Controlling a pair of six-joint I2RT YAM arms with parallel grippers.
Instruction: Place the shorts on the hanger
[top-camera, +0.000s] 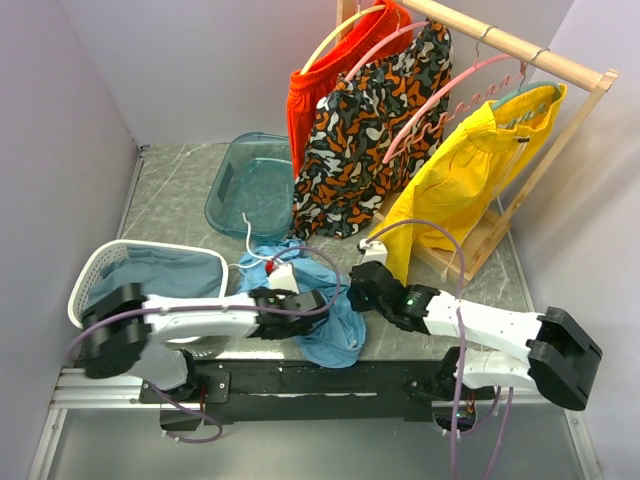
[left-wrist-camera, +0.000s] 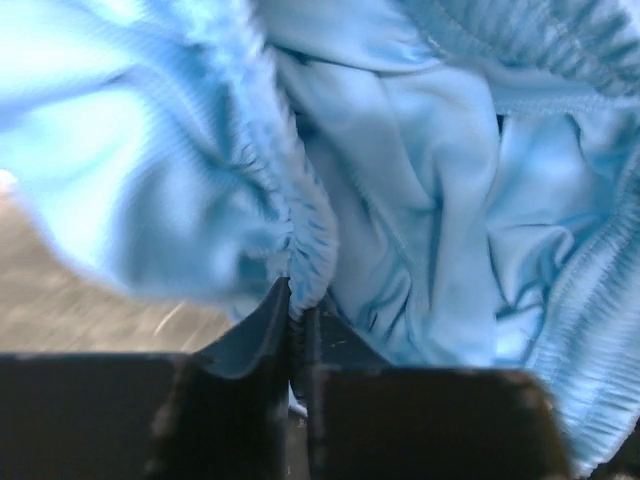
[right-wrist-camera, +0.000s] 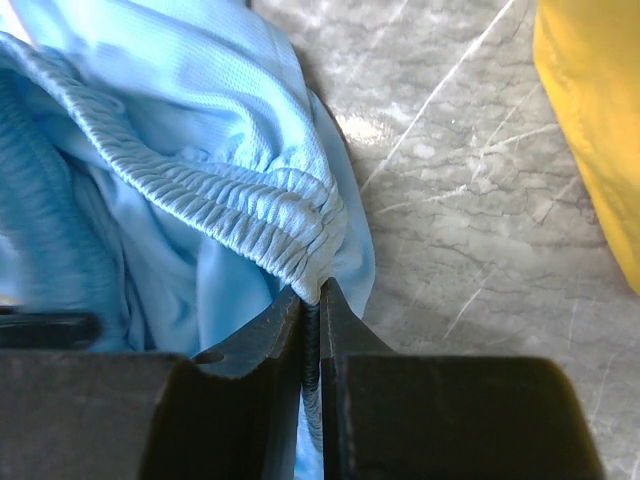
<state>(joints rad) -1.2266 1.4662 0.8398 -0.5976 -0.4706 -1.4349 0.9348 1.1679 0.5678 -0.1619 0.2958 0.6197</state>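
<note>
As the left fingers (left-wrist-camera: 250, 345) pinch shut on one side of a gathered waistband, the sky-blue shorts (top-camera: 335, 330) lie bunched on the grey bench (top-camera: 180, 200) between the arms. The right fingers (right-wrist-camera: 260, 335) clamp the waistband's other side. Farther right, the pink hanger (top-camera: 460, 100) hangs on a wooden rail (top-camera: 520, 45), well apart.

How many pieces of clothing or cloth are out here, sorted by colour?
orange-red garment, on the rack: 1
patterned garment, on the rack: 1
yellow shorts, on the rack: 1
light blue shorts, on the table: 1
blue cloth, in the basket: 1
Total: 5
</note>
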